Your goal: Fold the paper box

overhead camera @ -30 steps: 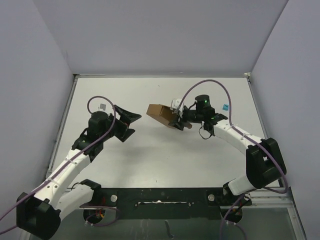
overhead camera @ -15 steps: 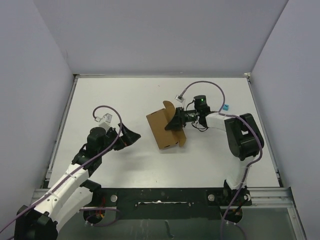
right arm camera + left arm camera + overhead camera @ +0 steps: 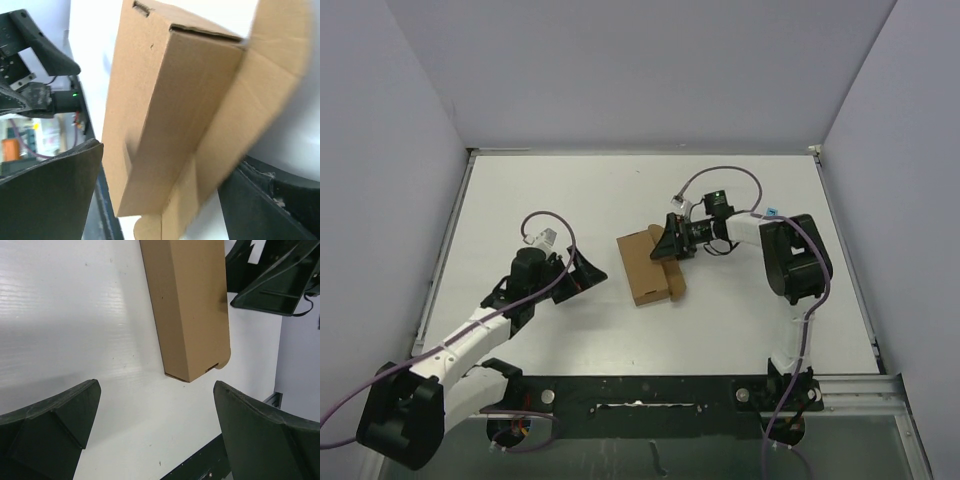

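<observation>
The right claw (image 3: 668, 243) sits just right of centre in the overhead view. Its jaws are spread wide astride the upper right end of the paper box (image 3: 647, 266), and I cannot tell whether they touch it. The box lies flat in the middle of the table (image 3: 560, 195). The left claw (image 3: 584, 273), left of the box, gapes wide and holds nothing.
</observation>
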Robot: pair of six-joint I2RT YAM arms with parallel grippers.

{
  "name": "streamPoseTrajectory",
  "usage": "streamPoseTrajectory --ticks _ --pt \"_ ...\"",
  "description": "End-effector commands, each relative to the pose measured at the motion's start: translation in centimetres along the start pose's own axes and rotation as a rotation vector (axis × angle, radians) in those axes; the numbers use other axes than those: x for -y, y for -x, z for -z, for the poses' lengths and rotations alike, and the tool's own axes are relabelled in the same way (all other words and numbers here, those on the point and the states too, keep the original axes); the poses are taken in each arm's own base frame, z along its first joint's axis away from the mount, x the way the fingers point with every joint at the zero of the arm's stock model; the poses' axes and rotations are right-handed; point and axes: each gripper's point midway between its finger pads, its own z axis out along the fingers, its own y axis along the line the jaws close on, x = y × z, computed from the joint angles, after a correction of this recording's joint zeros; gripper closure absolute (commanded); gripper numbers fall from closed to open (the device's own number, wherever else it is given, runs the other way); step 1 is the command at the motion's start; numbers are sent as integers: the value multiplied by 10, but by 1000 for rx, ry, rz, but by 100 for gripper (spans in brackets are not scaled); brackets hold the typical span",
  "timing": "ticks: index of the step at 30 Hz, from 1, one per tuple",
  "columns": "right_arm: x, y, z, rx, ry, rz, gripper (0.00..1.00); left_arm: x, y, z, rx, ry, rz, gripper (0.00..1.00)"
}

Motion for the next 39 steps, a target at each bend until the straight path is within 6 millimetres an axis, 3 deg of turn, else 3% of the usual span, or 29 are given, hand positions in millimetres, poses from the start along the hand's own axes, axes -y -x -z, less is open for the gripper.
streamPoseTrajectory --ticks 1,5,7,11,14,15,22,24,28,30,34,39 --pt "20 18 55 22 -182 141 8 43 31 0 75 -122 -28 2" --pt "27 26 91 17 -290 241 9 48 36 0 80 -128 -48 2" --pt "24 31 104 25 -338 306 17 52 37 -1 77 -137 -50 3" --pt "11 28 92 4 -332 367 58 57 38 -12 64 -145 -44 3" --pt "13 18 74 -40 -296 341 90 62 37 -26 44 -133 -61 3" --pt "16 14 69 -56 -294 331 96 61 34 -34 29 -117 -67 3" --pt "16 -6 33 -134 -216 297 100 54 18 -83 -67 -35 -69 6" --pt "12 -11 23 -149 -193 298 100 53 12 -92 -92 -29 -79 12" --pt "3 -21 3 -175 -126 262 100 49 4 -107 -146 -26 -85 35" --pt "-1 -23 -5 -182 -98 247 99 45 0 -111 -171 -17 -88 40" --pt "-5 -26 -17 -191 -75 239 99 36 -14 -114 -233 -6 -102 43" --pt "2 -24 -11 -194 -122 249 97 24 -20 -108 -257 21 -122 42"
